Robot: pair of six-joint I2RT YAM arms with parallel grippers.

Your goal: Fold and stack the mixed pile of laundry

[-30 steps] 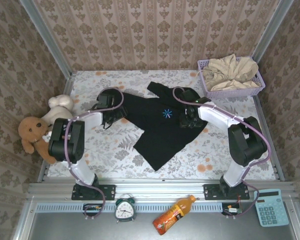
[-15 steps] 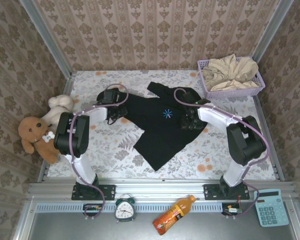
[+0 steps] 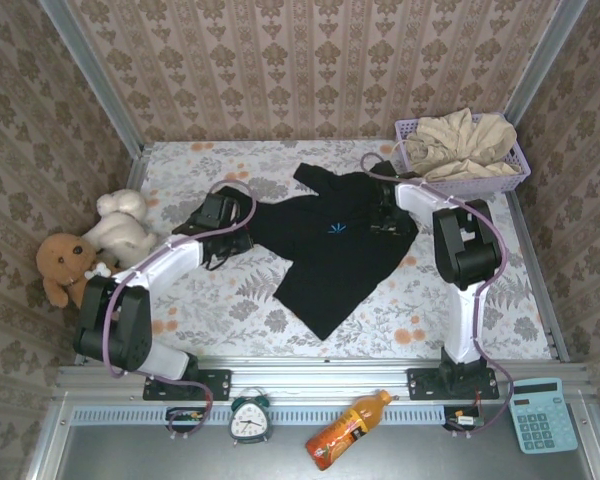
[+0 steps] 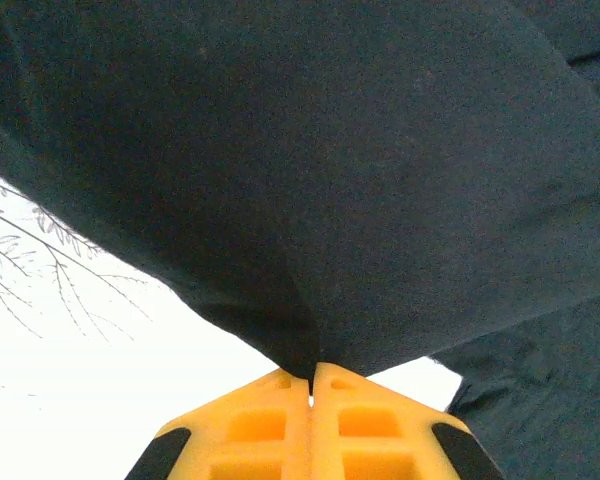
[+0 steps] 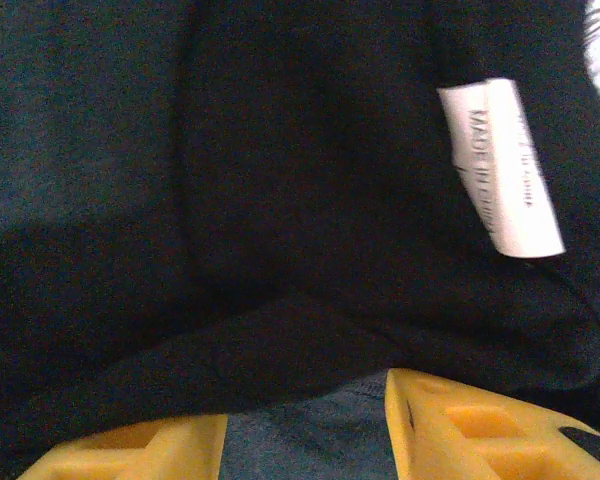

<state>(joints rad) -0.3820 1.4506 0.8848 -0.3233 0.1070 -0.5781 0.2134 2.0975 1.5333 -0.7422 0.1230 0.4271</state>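
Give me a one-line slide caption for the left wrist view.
Left gripper shut on a pinched fold of the black T-shirt, pale leaf-print table cover showing beneath.

The black short-sleeved T-shirt (image 3: 330,250) lies mid-frame on the floral-print surface (image 3: 230,300). At upper right, the beige-cream garment (image 3: 460,140) sits in the lavender plastic mesh basket (image 3: 470,186). A white plush toy (image 3: 120,225) and a brown plush toy (image 3: 65,265) sit at the left edge.
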